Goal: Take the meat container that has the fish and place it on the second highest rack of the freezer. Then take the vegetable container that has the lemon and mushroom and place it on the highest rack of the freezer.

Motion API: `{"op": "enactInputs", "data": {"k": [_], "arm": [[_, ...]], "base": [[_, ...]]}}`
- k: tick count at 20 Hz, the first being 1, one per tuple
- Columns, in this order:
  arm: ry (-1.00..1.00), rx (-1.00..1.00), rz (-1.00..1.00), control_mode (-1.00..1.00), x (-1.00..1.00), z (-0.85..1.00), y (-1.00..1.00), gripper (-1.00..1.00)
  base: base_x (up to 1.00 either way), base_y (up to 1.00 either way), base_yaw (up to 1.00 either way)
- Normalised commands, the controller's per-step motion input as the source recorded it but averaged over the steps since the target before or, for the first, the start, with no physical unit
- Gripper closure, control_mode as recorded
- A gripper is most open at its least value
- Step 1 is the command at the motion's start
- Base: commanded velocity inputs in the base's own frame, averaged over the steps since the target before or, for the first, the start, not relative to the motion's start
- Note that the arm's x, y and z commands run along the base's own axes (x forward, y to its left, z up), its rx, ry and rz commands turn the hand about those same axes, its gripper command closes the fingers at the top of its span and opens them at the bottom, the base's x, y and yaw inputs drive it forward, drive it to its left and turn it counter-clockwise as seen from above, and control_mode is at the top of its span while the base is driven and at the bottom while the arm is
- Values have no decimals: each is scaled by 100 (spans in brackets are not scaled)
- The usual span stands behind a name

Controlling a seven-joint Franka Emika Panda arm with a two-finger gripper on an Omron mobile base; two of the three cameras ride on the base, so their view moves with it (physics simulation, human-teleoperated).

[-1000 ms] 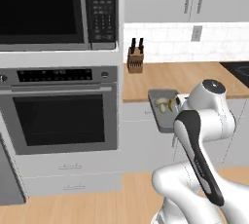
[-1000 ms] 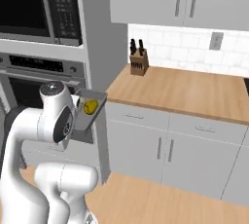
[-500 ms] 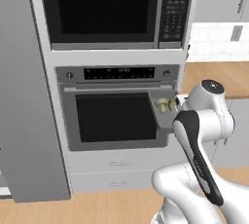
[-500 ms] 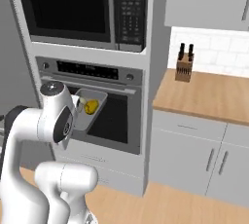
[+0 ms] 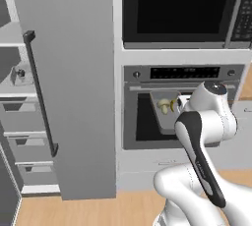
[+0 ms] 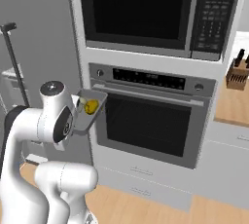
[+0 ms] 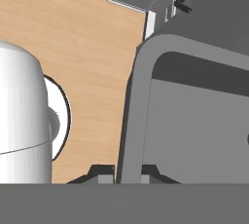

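My gripper (image 7: 127, 173) is shut on the near rim of the grey vegetable container (image 7: 194, 121), one fingertip (image 7: 103, 173) on each side of the rim. The left base view has that container (image 5: 165, 117) held level in front of the oven, with the beige mushroom (image 5: 163, 104) and the yellow lemon (image 5: 173, 105) in it. From the right, the container (image 6: 92, 116) and lemon (image 6: 91, 106) sit beside my wrist. The freezer (image 5: 74, 87) stands at the left with its door swung open and its pale shelves (image 5: 11, 43) showing. A grey tray (image 5: 19, 76) with a small dark lump rests on a lower shelf.
The built-in oven (image 5: 182, 107) and the microwave (image 5: 182, 11) above it rise straight ahead. The fridge door's dark bar handle (image 5: 40, 92) juts toward me. Freezer drawers (image 5: 19, 141) sit low at the left. A knife block (image 6: 237, 74) stands on the wooden counter at the right.
The whole picture has swung left with the base: counter and knife block slid off to the right, and the freezer with its open door came into view. The container stays in my shut gripper.
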Motion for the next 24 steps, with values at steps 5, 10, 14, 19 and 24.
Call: {"op": "enactInputs", "data": {"k": [5, 10, 14, 19, 24], "arm": [[0, 0, 0, 100, 0, 0, 0, 100], [0, 0, 0, 100, 0, 0, 0, 100], [0, 0, 0, 100, 0, 0, 0, 100], [0, 0, 0, 100, 0, 0, 0, 100], [0, 0, 0, 100, 0, 0, 0, 100]], "base": [[16, 100, 2], [20, 100, 0], [18, 100, 1], [20, 74, 1], [29, -10, 0]]}}
